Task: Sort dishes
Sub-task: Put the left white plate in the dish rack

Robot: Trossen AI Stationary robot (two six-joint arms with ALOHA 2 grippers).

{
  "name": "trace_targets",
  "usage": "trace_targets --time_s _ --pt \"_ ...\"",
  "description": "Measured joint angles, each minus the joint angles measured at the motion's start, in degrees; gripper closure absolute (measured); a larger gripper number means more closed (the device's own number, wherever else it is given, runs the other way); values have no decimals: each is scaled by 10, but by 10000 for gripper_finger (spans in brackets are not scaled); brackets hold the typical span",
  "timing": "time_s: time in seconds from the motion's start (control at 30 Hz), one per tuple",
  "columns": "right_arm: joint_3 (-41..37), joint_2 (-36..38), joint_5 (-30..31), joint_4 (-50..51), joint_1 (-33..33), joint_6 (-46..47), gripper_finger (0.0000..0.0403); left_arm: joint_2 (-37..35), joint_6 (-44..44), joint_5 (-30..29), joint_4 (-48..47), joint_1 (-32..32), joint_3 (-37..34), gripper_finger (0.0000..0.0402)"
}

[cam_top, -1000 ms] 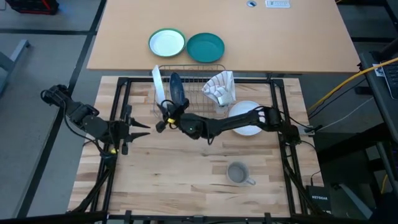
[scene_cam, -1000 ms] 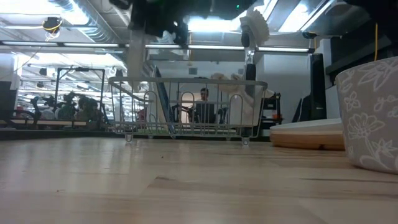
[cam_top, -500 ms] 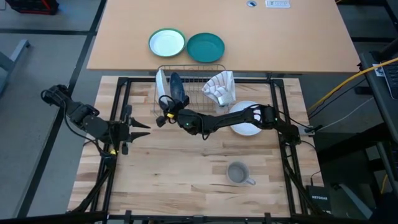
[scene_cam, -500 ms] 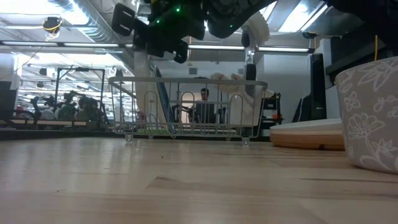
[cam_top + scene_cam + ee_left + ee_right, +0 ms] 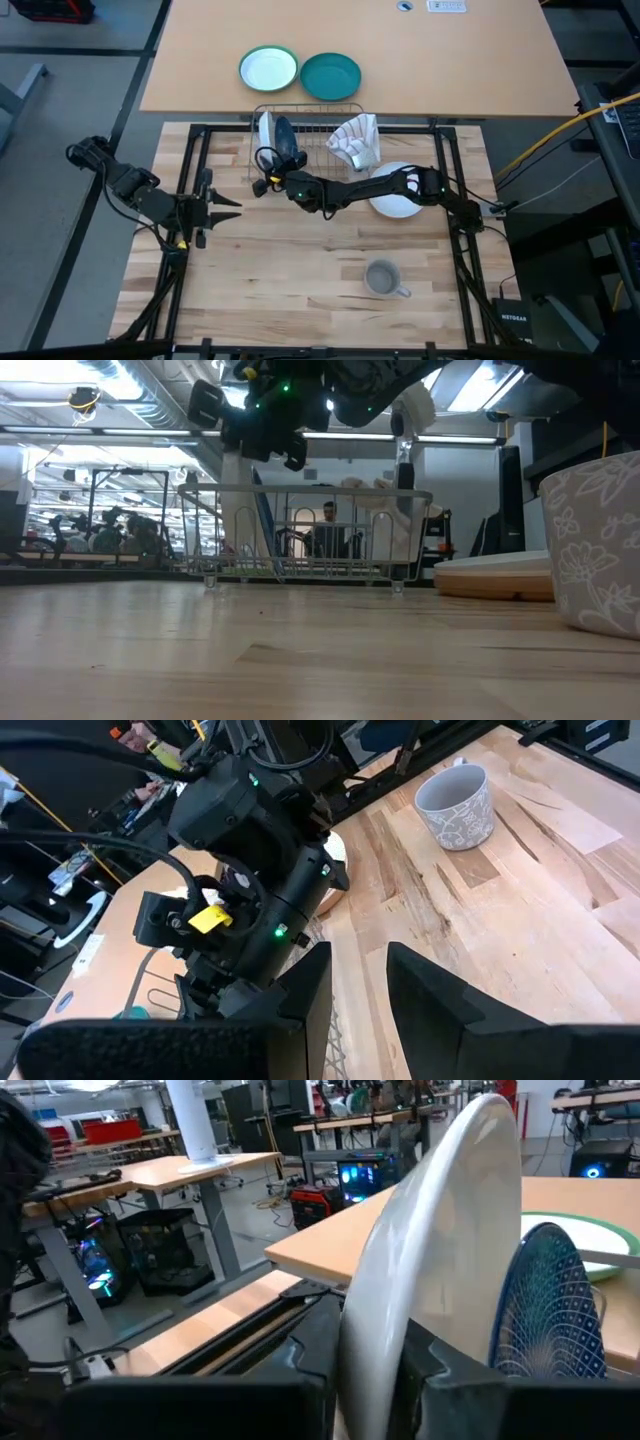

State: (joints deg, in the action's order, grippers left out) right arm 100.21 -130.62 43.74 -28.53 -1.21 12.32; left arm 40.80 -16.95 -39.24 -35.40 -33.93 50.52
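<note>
A wire dish rack (image 5: 305, 140) stands at the table's far side. In it a dark blue plate (image 5: 285, 140) stands on edge, with a white patterned piece (image 5: 355, 140) at the right end. My right gripper (image 5: 265, 168) is shut on a white plate (image 5: 263, 128) at the rack's left end, beside the blue plate (image 5: 550, 1310). A white plate on a tan plate (image 5: 395, 192) lies right of the rack. The grey mug (image 5: 383, 278) stands near the front. My left gripper (image 5: 226, 208) waits open at the left. My right gripper pinches the white plate's rim (image 5: 372, 1330) between its two fingers, one on each face, on the plate's near side. The fingers come roughly level from the table's near side. The plate stands on edge, nearly upright, its lower part down inside the rack (image 5: 232, 510).
A green-rimmed white plate (image 5: 268, 68) and a teal plate (image 5: 330, 75) lie on the tan desk beyond the rack. My right arm (image 5: 380, 188) stretches across the table over the stacked plates. The table's near half holds only the mug.
My right gripper has gone toward the far edge and down with the white plate. The plate, held above and in front of the rack before, now stands inside the rack's left end next to the blue plate.
</note>
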Motion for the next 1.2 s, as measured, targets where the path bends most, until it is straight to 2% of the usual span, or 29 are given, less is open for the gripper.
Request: trace_targets --time_s 0.5,0.6,0.73,0.8,0.97,1.2 --pt "0 -5 -4 31 -1 10 318 0 7 0 0 0 0 311" --pt "0 -5 -31 32 -4 10 309 0 7 0 0 0 0 311" --pt "0 -4 -106 30 -13 12 286 0 7 0 0 0 0 311" --pt "0 -4 -125 29 -19 12 270 0 7 0 0 0 0 311" --pt "0 -4 -126 30 -18 12 241 0 8 0 0 0 0 311" --pt "0 -4 -124 48 -18 10 235 0 25 0 -8 0 0 311"
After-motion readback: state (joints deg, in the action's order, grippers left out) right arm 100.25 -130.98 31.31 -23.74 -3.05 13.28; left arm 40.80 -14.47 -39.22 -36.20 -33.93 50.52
